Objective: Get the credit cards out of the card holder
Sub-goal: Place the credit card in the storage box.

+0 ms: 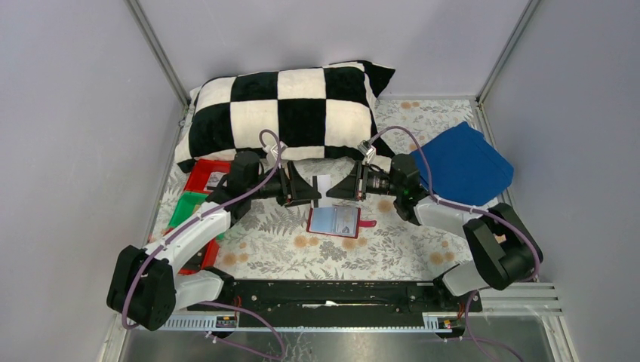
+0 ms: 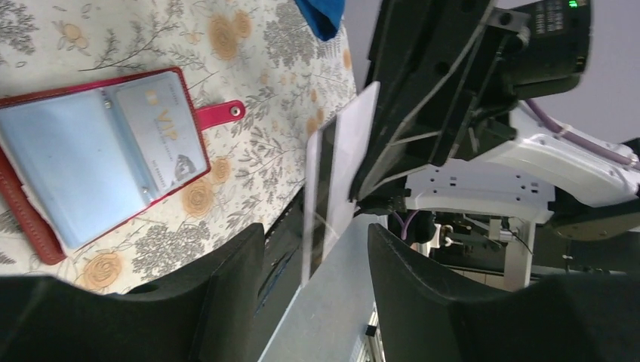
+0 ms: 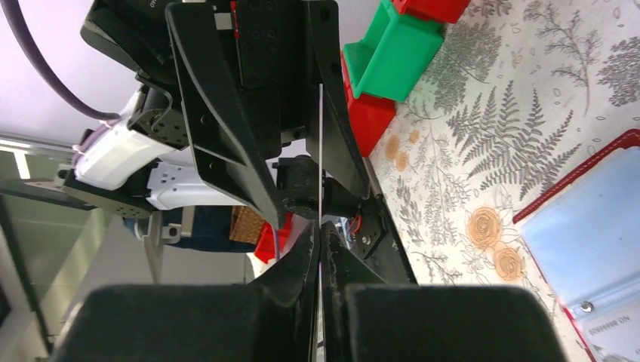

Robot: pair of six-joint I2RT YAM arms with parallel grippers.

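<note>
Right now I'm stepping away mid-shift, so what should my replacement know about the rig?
Left end effector: open, fingers either side of the pale card.
Right end effector: shut on that card, held above the table.
Card holder: open flat on the table, a VIP card in its sleeve.
Done: one card out. To do: set it down, pull the VIP card.

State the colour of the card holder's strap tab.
The strap tab is red; the left wrist view shows it best.

White shells, bulky black joints and looping purple cables (image 3: 30, 59) mark both arms, while the left pincer (image 1: 311, 193) and right pincer (image 1: 337, 188) are black with wedge-shaped fingers (image 3: 219, 113).
</note>
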